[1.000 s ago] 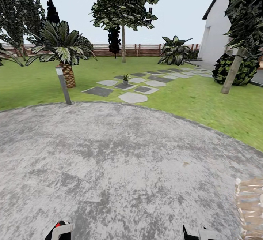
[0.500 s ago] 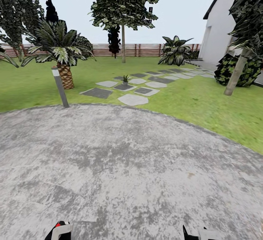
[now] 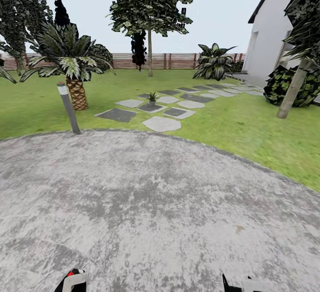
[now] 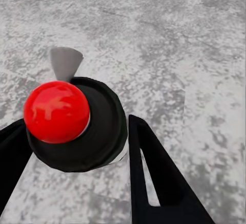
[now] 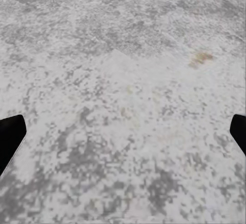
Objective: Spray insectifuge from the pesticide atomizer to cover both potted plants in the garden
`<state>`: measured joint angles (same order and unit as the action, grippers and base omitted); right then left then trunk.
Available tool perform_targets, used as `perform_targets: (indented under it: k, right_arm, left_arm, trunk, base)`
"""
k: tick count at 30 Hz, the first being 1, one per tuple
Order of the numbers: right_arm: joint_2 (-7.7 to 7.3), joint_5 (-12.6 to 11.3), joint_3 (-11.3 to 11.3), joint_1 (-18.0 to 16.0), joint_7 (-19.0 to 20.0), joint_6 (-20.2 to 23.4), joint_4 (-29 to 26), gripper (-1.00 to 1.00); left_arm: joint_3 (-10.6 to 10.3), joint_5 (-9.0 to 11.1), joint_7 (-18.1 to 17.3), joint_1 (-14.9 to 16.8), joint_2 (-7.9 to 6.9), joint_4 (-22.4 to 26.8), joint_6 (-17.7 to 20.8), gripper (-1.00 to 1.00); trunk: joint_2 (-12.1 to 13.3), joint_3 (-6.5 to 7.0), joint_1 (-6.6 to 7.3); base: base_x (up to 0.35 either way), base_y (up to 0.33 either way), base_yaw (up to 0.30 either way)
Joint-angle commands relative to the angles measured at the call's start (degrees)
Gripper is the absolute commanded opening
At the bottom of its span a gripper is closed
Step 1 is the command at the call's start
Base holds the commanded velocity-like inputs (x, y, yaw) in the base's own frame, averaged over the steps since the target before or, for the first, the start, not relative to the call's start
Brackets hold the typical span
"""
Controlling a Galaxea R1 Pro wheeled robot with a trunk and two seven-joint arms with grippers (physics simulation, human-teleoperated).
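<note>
We are crossing the patio (image 3: 146, 212) toward a potted plant (image 3: 152, 97) at upper centre, left claw (image 4: 77, 147) gripping the atomizer (image 4: 77, 124) for spraying, right claw (image 5: 123, 131) spread wide.

Left claw (image 4: 72, 147): fingers spread around a black, red-tipped body, pointed down.
Right claw (image 5: 123, 131): fingers wide apart, empty, pointed down.

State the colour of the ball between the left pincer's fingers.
Bright glossy red ball, best in the left wrist view.
</note>
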<state>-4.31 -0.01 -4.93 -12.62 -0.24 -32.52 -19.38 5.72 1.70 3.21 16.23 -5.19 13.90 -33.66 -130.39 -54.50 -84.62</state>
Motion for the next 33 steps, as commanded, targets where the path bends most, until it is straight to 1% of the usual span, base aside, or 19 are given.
perform_targets:
  k: [1,33]
  right_arm:
    - [0.01,0.0,-0.1,0.0,0.0,-0.2,0.0,1.00]
    - [0.01,0.0,-0.1,0.0,0.0,-0.2,0.0,1.00]
  left_arm:
    - [0.0,0.2,0.0,0.0,0.00,-0.1,-0.2,-1.00]
    - [0.0,0.2,0.0,0.0,0.00,0.0,-0.2,-1.00]
  trunk:
    - [0.0,-0.05,-0.02]
    - [0.0,-0.05,-0.02]
  base:
    - [0.339,0.000,0.000]
    - [0.339,0.000,0.000]
